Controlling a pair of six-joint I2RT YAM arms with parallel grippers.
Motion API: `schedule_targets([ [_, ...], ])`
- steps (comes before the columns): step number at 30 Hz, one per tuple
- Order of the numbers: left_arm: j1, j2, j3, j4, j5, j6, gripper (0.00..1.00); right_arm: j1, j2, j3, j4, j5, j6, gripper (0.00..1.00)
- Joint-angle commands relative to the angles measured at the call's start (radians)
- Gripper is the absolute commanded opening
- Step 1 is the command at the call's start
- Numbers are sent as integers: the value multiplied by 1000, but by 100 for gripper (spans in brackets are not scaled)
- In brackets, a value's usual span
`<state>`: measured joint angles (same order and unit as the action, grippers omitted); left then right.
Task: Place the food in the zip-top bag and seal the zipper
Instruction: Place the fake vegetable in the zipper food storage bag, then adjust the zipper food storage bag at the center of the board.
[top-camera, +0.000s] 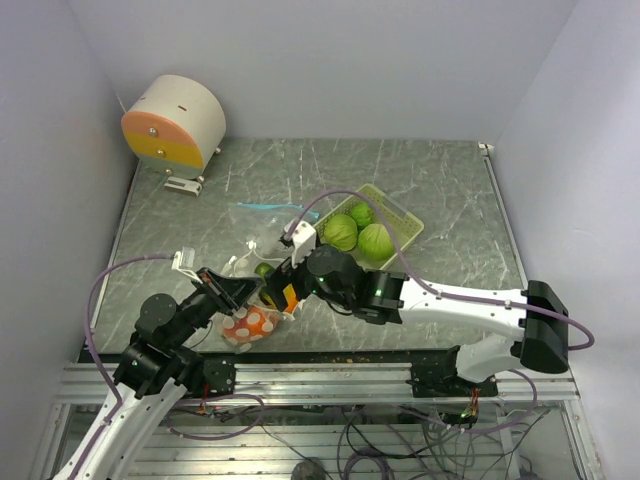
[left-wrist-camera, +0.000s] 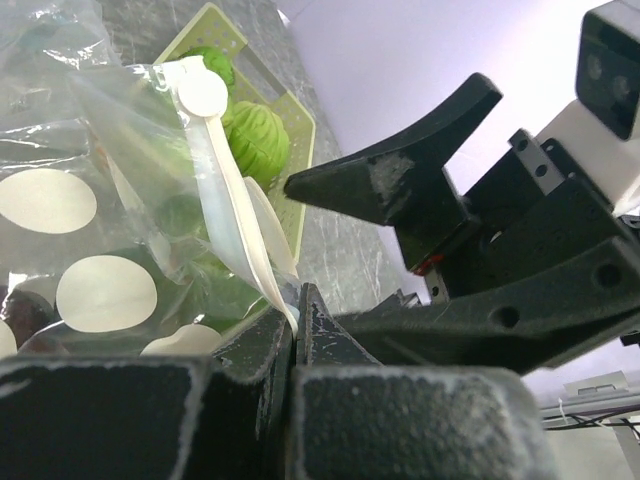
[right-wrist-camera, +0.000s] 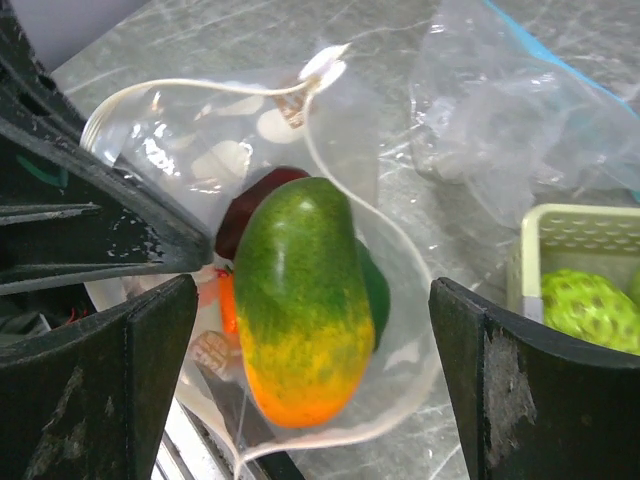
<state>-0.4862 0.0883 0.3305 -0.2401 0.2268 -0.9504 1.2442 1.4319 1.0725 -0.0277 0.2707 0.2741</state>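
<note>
The clear zip-top bag (right-wrist-camera: 390, 350) with white dots hangs open at the table's near edge. My left gripper (left-wrist-camera: 297, 300) is shut on its white zipper rim (left-wrist-camera: 225, 170). My right gripper (right-wrist-camera: 315, 370) stands open right above the bag's mouth. A green and orange mango-like food (right-wrist-camera: 300, 300) lies in the mouth between its fingers, touching neither. Beneath it in the bag are a dark maroon food (right-wrist-camera: 250, 205), an orange one (right-wrist-camera: 226, 300) and a green one (right-wrist-camera: 375, 290). From above, both grippers (top-camera: 232, 293) (top-camera: 272, 290) meet at the bag (top-camera: 250, 322).
A pale yellow-green basket (top-camera: 400, 212) behind the right arm holds three round green foods (top-camera: 340, 232). A second clear bag with a blue zipper (top-camera: 262, 207) lies left of the basket. A round cream and orange device (top-camera: 175, 122) stands at the back left corner.
</note>
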Motion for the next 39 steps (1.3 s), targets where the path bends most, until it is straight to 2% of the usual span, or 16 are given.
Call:
schedule_targets([
  [1, -3, -10, 8, -4, 19, -2, 7, -21, -81, -11, -32, 115, 62, 99],
  [5, -3, -8, 18, -5, 20, -3, 7, -67, -93, -20, -98, 113, 122, 89],
  [8, -3, -9, 24, -12, 17, -1, 7, -121, -91, -53, -87, -7, 150, 79],
  [10, -3, -8, 27, -13, 16, 0, 7, -150, -82, -65, -87, -69, 177, 69],
  [12, -3, -7, 32, -15, 16, 2, 7, -171, -79, -100, -76, -107, 189, 64],
  [17, -3, -2, 37, -13, 15, 2, 7, -210, -76, -141, -24, -244, 202, 56],
  [22, -3, -6, 32, -15, 12, -1, 7, -212, -47, -154, 11, -315, 211, 53],
  [25, -3, -7, 28, -6, 14, -7, 7, -212, -16, -156, 14, -323, 215, 44],
  [26, -3, -6, 31, -4, 14, -7, 7, -212, -3, -151, 8, -321, 210, 41],
  [27, -3, -5, 35, -6, 12, -4, 7, -211, 7, -142, -3, -313, 207, 32],
  [29, -3, 0, 46, -16, 7, 8, 7, -211, 19, -100, -59, -263, 189, 8],
  [30, -3, 3, 58, -31, 1, 19, 7, -212, 16, -80, -96, -228, 174, 0],
  [35, -3, 61, 122, -179, -114, 85, 7, -212, -36, 114, -251, -88, 91, 0],
  [37, -3, 89, 147, -237, -177, 101, 7, -213, -38, 173, -288, -126, 61, 0],
  [39, -3, 120, 170, -264, -223, 115, 8, -212, -30, 188, -285, -226, 44, 0],
])
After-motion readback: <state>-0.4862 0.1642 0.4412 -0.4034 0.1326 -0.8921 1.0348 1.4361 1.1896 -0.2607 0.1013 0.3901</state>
